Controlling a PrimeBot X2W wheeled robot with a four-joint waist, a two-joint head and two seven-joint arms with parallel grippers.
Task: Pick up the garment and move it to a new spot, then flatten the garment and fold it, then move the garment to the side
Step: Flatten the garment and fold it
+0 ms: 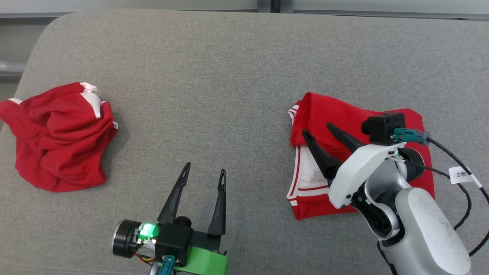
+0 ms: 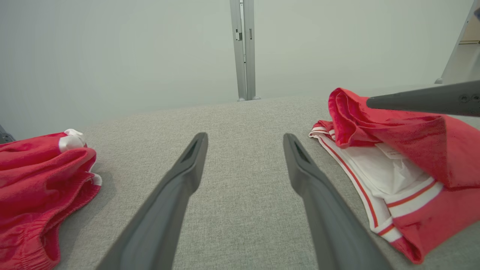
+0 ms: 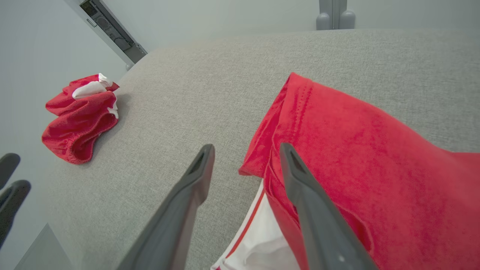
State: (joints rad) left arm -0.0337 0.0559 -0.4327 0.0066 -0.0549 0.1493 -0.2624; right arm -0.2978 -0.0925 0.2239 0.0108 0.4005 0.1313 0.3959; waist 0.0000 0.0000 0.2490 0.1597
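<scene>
A red garment (image 1: 324, 110) with white, red-striped trim lies at the right of the grey cushion (image 1: 229, 76), its red top layer folded over a white inner part (image 2: 378, 168). My right gripper (image 1: 317, 130) hovers open over the folded left edge of the garment (image 3: 356, 150). In the right wrist view one finger of the right gripper (image 3: 246, 148) is above the red cloth and the other above bare cushion, with nothing held. My left gripper (image 1: 205, 169) stands open over bare cushion at the front middle, apart from the garment (image 2: 412, 127).
A second red garment (image 1: 57, 133) lies crumpled at the cushion's left edge, also seen in the left wrist view (image 2: 33, 176) and the right wrist view (image 3: 78, 120). A black cable with a white tag (image 1: 460, 173) trails off my right arm. Bare grey cushion stretches between the two garments.
</scene>
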